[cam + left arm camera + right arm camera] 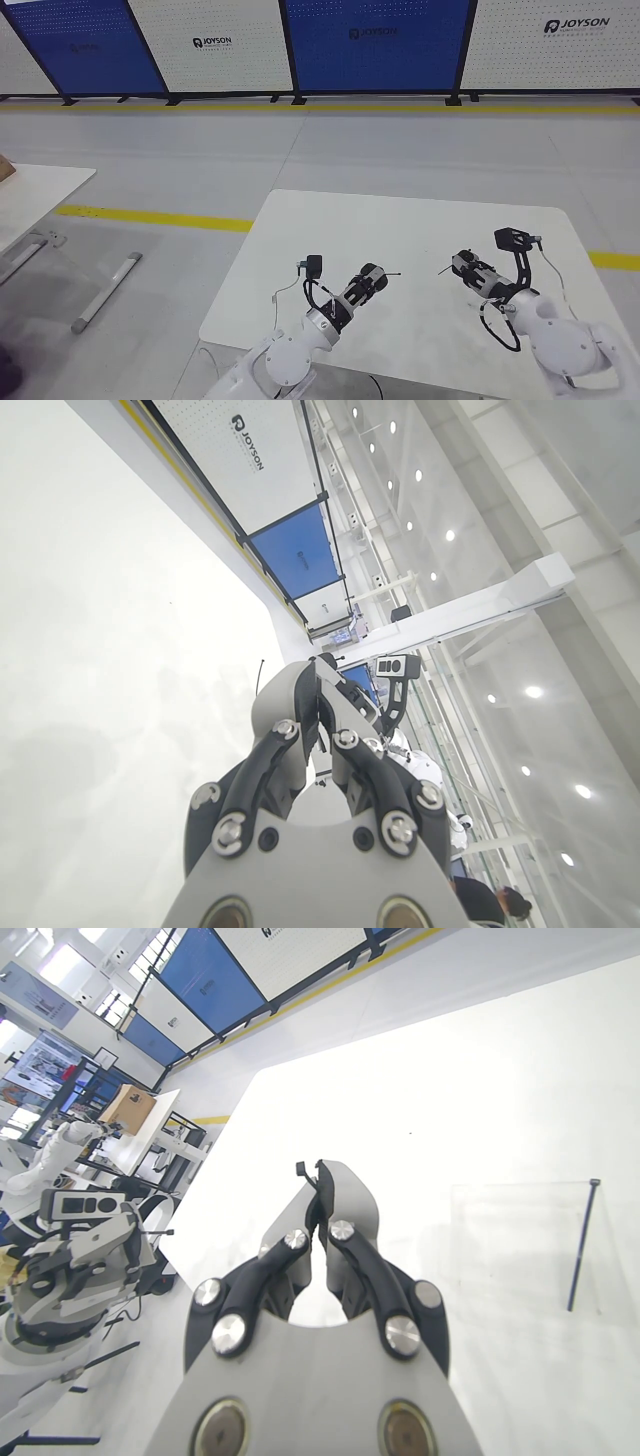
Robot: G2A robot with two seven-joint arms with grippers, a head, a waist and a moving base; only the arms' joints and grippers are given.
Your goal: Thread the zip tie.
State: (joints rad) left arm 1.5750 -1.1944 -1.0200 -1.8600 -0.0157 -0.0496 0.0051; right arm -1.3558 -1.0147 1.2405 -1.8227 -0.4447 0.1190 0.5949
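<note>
My left gripper (378, 272) (312, 667) is shut on a thin black zip tie (259, 678), and a short end of that zip tie (394, 273) pokes out toward the other arm. Facing it across a small gap, my right gripper (458, 264) (317, 1173) is shut on a black zip tie (303, 1172) whose square head sticks out past the fingertips. Whether both hold the same tie I cannot tell. Both grippers hover over the near part of the white table (400, 225). Another black zip tie (582, 1248) lies flat on a clear sheet (500, 1228) on the table.
The far half of the table is bare white surface. A second white table (40, 190) stands off to the left, with a grey bar (105, 292) on the floor between. Blue and white panels (375, 45) line the back.
</note>
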